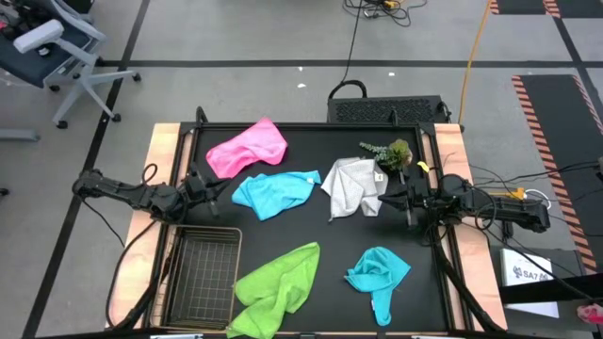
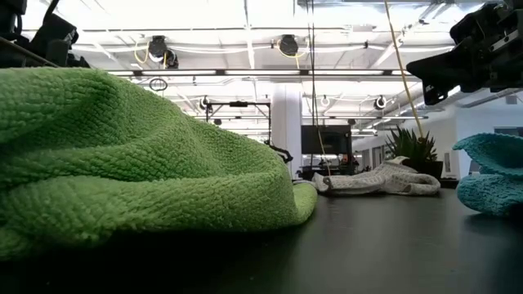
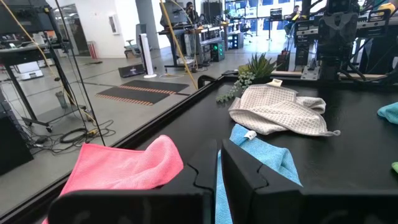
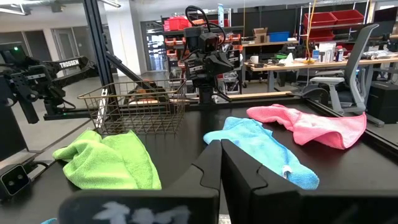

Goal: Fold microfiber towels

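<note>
Jaws on both arms are closed and hold nothing. The left gripper (image 1: 215, 188) hangs at the left edge, its fingers (image 3: 249, 177) nearly touching with only a thin slit between them; it sits just beside the blue towel (image 1: 273, 193) and near the pink towel (image 1: 247, 146). The right gripper (image 1: 391, 200) faces it from the right edge, its fingers (image 4: 242, 171) pressed fully together, just beside the grey-white towel (image 1: 353, 185). Both arms look parked at their own sides, pointing inward, which I judge to be a waiting pose with no fold yet begun.

All five towels lie crumpled and loose, apart from each other: pink at the far left, blue in the middle, grey-white to its right, the green towel (image 1: 278, 287) at the near edge beside the basket (image 1: 203, 268), and the teal towel (image 1: 379, 273) near right. None shows a neat fold. A plant (image 1: 391, 153) stands at the far right, touching or just behind the grey-white towel.

Underneath is a black table (image 1: 320, 235) with a wooden border. Beyond it is an open lab with a grey floor, cables, striped floor tape, an office chair (image 1: 57, 52), benches and shelving.
</note>
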